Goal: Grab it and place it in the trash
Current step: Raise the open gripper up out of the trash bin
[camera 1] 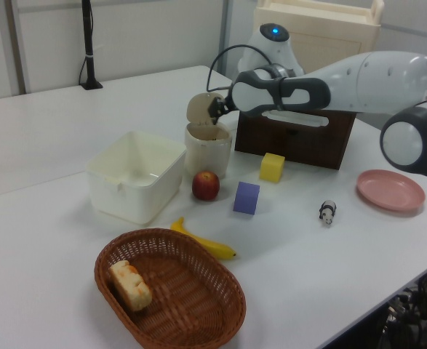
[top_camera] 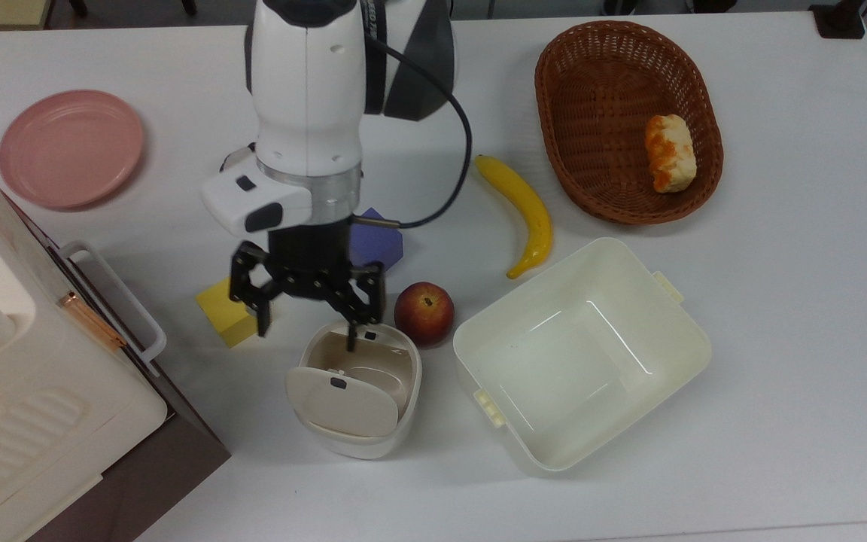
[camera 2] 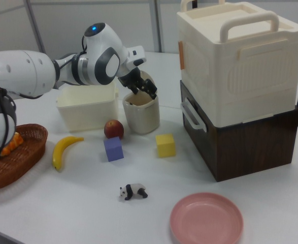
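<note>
Above the trash bin [top_camera: 354, 391], well in from the tabletop's front edge in the top view, my gripper [top_camera: 305, 324] hangs with jaws spread wide and empty. I judge the paper ball lies inside the bin, though I cannot see it. Next I should lift clear, avoiding the yellow cube [top_camera: 224, 316] and apple [top_camera: 424, 313].

Cream trash [top_camera: 358, 421], red apple [top_camera: 424, 312], yellow banana [top_camera: 524, 211], pink plate [top_camera: 70, 147], purple cube [top_camera: 378, 242]
</note>
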Action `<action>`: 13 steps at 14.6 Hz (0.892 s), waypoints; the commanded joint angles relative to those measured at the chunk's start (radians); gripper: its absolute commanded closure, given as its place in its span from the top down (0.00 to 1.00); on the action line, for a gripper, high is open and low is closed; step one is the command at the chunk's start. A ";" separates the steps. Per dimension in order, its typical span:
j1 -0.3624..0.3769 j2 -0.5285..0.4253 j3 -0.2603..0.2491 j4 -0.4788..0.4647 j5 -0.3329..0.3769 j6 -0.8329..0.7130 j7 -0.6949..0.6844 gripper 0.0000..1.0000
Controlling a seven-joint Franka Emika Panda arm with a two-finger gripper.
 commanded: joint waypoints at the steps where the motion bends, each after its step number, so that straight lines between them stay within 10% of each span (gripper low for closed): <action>1: 0.028 -0.186 -0.061 -0.127 -0.125 -0.227 -0.030 1.00; 13: -0.024 -0.450 -0.049 -0.126 -0.040 -0.821 -0.346 1.00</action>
